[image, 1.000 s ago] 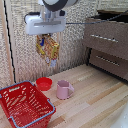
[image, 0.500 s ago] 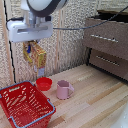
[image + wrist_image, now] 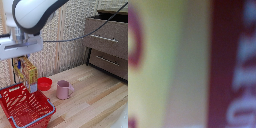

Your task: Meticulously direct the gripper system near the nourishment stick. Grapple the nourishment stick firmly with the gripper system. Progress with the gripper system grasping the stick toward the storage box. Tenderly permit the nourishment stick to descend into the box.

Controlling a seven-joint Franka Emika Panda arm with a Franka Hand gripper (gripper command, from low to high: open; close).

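Pale wooden flooring carries 1 storage box [image 3: 25, 106] nearest the exterior camera, with a red bowl [image 3: 45, 83] and pink mug [image 3: 64, 89] beyond. Above its far rim, the gripper system [image 3: 20, 61] hangs clenched on the nourishment stick [image 3: 27, 73]. Transport looks nearly done; next comes a gentle lowering, then letting go.

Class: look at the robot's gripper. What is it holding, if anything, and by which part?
The gripper holds the orange-yellow snack package by its upper end; it hangs above the red basket.
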